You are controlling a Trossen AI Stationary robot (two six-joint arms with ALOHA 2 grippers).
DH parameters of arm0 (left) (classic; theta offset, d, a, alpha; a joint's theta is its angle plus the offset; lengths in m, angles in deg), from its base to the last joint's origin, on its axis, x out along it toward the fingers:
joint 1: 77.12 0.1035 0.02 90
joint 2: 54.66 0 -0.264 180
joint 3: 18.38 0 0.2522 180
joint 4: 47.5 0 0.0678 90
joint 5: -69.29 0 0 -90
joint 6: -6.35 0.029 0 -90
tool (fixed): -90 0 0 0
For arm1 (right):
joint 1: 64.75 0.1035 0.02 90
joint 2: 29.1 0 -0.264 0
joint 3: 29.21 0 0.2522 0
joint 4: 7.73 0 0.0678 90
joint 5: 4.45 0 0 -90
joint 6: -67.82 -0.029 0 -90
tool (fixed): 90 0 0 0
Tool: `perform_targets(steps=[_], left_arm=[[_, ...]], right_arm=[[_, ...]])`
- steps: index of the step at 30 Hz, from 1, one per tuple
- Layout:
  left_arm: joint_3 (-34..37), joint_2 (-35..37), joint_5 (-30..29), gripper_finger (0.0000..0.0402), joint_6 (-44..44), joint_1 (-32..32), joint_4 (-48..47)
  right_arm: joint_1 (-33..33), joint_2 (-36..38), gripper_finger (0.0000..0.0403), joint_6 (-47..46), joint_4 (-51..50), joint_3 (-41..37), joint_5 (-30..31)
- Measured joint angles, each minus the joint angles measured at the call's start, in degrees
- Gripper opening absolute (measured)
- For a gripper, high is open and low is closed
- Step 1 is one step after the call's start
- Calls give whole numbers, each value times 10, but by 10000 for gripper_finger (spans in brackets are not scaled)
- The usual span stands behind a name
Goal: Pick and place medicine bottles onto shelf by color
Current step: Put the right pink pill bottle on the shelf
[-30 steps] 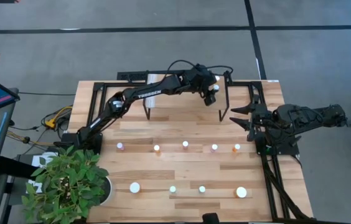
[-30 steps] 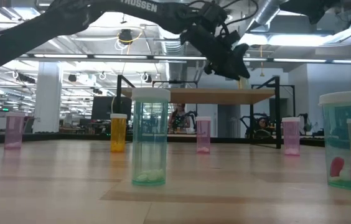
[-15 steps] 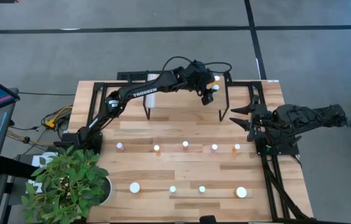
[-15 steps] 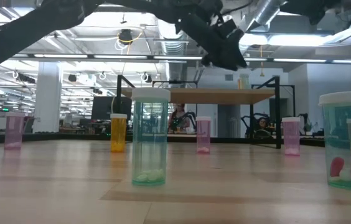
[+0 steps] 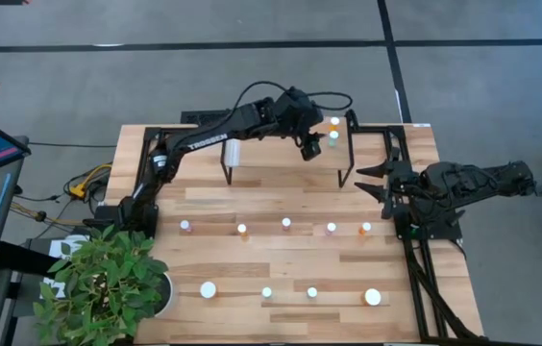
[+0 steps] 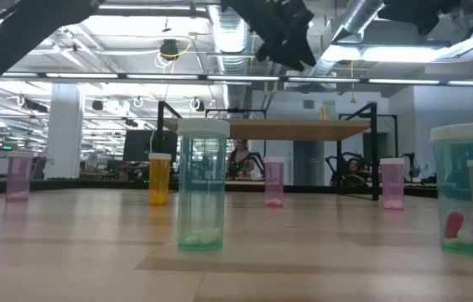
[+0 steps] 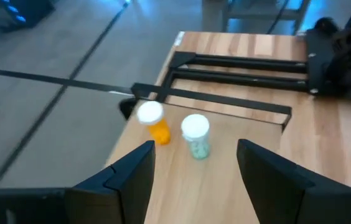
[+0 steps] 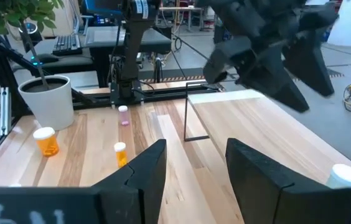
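Your left gripper (image 5: 307,146), fingers apart and empty, hovers over the shelf (image 5: 281,144); two upright bottles (image 5: 333,130) stand just right of it in the high frame. Remaining bottles (image 5: 286,224) wait in two rows across the counter (image 5: 281,264), mid and front.

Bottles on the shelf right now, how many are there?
2. An orange bottle and a green bottle stand side by side near one end of the shelf, just beyond the open left gripper. The arm could hide others.
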Motion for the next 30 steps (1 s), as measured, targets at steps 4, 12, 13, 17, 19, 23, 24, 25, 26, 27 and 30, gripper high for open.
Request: perform_targets(steps=[4, 12, 13, 17, 19, 23, 24, 25, 26, 27, 30], left_arm=[[0, 26, -36, 215, 7, -12, -43], [0, 73, -84, 215, 17, -34, -78], [6, 78, -85, 215, 15, -34, -76], [59, 107, -94, 215, 6, -35, -72], [106, 128, -107, 215, 2, -36, -54], [249, 204, -109, 215, -7, -36, 37], [292, 227, -109, 215, -13, -36, 65], [336, 255, -108, 215, -18, -36, 93], [376, 283, -107, 215, -24, -36, 120], [418, 310, -107, 215, -30, -37, 150], [541, 401, -111, 215, -49, -43, 228]], right_arm=[[0, 0, 186, 0, -8, 0, 0], [0, 0, 189, 0, -12, 0, 0], [0, 0, 190, 0, -13, 0, 0], [0, 0, 191, 0, -12, 0, 0], [0, 0, 189, 0, -13, 0, 0], [0, 0, 186, 1, -13, 0, 0], [0, 0, 186, 1, -13, 0, 0], [0, 0, 186, 2, -13, 0, 0], [0, 0, 186, 2, -13, 0, 0], [-1, 0, 186, 2, -13, 0, 0], [-2, 0, 189, 2, -11, 0, 0]])
